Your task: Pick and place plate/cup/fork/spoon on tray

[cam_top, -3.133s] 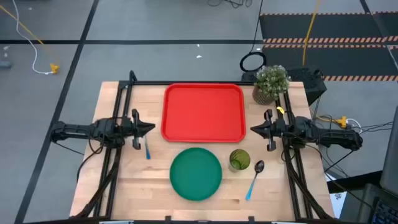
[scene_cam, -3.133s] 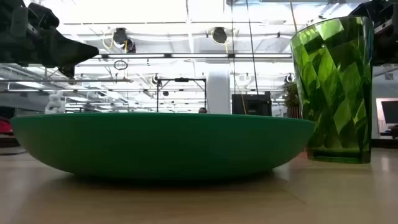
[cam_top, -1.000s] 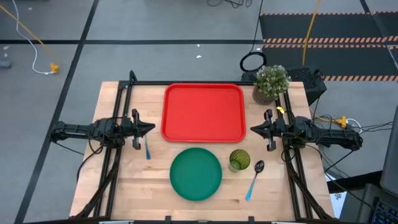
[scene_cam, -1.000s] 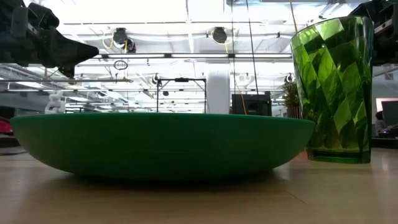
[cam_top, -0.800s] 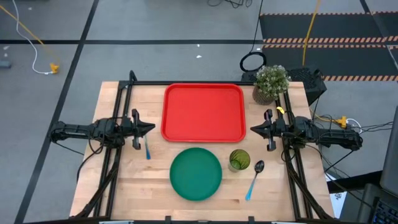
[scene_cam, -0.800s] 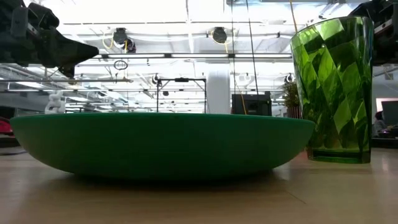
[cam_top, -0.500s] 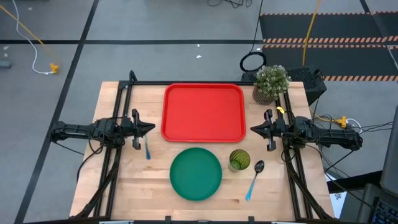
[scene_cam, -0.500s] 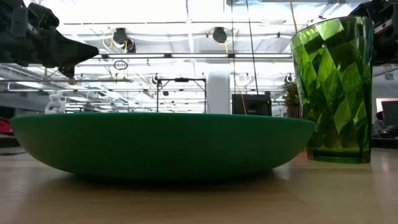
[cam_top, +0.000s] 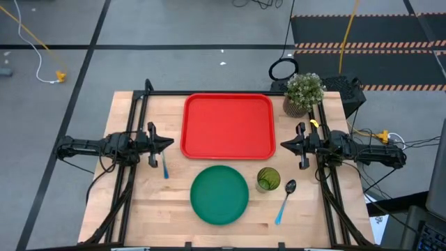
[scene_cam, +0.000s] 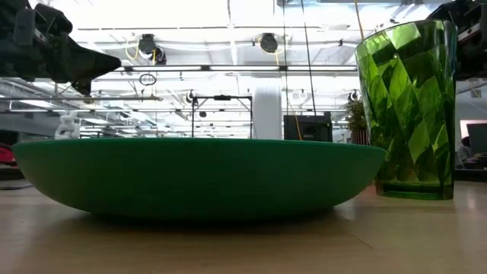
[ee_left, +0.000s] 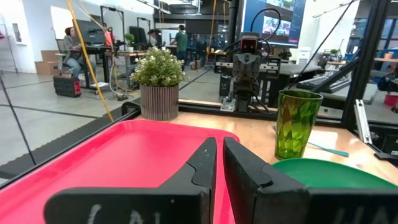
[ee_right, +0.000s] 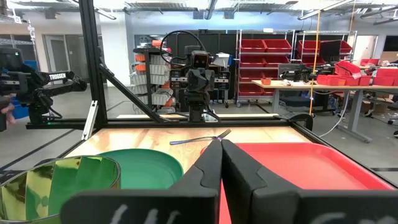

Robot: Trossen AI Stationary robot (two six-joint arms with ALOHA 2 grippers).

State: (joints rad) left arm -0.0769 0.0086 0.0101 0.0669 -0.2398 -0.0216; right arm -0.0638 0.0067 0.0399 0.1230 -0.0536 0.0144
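Observation:
The red tray lies at the table's far middle. Toward the near edge sits the dark-green plate, with the green cup upright to its right. Right of the cup lies the spoon. The fork lies on the wood left of the plate. My left gripper hovers shut beside the tray's left edge, above the fork's far end. My right gripper hovers shut beside the tray's right edge. Both point level toward the tray and hold nothing.
A potted plant stands at the far right corner, close behind my right arm. A black frame runs along the table's far edge and down both sides. Bare wood shows between the tray and the plate.

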